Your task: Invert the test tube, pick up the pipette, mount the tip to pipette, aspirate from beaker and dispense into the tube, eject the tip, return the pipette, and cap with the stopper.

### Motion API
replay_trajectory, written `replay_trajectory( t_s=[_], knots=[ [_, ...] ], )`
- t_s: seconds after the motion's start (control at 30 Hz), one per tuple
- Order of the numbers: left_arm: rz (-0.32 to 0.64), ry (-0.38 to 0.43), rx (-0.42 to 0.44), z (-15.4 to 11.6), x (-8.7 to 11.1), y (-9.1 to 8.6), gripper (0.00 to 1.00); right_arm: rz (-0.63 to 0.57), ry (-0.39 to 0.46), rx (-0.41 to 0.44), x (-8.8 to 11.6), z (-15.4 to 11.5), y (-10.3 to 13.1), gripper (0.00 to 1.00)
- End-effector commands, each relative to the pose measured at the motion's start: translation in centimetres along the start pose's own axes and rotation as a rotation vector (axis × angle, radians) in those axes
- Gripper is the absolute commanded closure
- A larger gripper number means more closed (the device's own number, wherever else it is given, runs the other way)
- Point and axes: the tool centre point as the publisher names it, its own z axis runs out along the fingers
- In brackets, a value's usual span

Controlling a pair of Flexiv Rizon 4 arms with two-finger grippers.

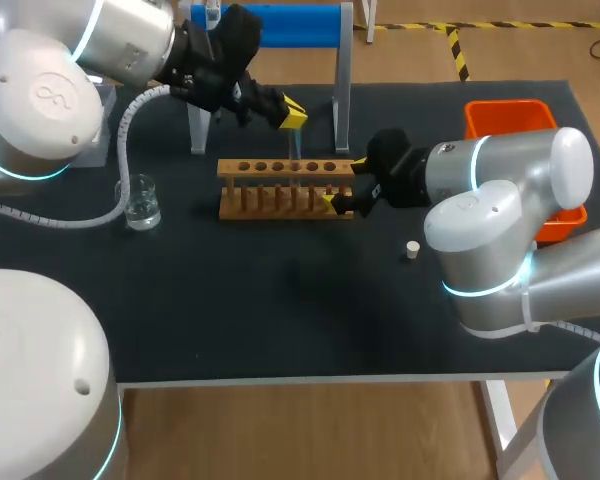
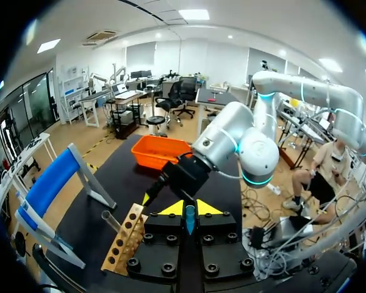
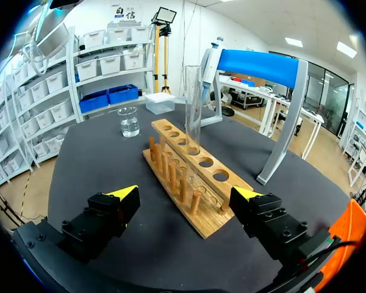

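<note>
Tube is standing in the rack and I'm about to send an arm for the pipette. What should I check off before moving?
1. Test tube upright in a hole of the rack: ok.
2. Right gripper open, straddling the rack's end without touching it: ok.
3. Pipette hanging on the blue stand, nothing in front of it: no, the left hand is.
4. Beaker upright with liquid in it: ok.
5. Stopper lying loose on the table, clear of the arms: ok.
6. Left gripper above the rack, empty: no, it is holding something.
</note>
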Motion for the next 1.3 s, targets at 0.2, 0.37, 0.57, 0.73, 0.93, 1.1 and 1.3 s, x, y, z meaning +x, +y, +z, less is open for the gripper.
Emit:
replay_trajectory(
  t_s=[0.2,0.37,0.57,0.73,0.93,1.1,1.3],
  knots=[
    [-0.001,0.003,-0.008,0.1,-0.2,-0.2,1.00,0.000,0.001,0.001,0.0,-0.1,0.0,0.00],
    [-0.001,0.003,-0.008,0.1,-0.2,-0.2,1.00,0.019,0.037,-0.015,-0.2,-1.9,-0.5,0.00],
    [-0.001,0.003,-0.008,0.1,-0.2,-0.2,1.00,-0.009,0.054,-0.054,0.1,-6.6,-1.1,0.00],
    [-0.001,0.003,-0.008,0.1,-0.2,-0.2,1.00,-0.057,0.123,-0.128,0.4,-10.5,-0.8,0.00],
    [-0.001,0.003,-0.008,0.1,-0.2,-0.2,1.00,-0.151,0.242,-0.216,1.6,-14.4,0.4,0.00],
    [-0.001,0.003,-0.008,0.1,-0.2,-0.2,1.00,-0.196,0.315,-0.278,2.7,-16.2,1.9,0.00],
    [-0.001,0.003,-0.008,0.1,-0.2,-0.2,1.00,-0.228,0.403,-0.335,4.4,-17.3,3.6,0.00]
  ],
)
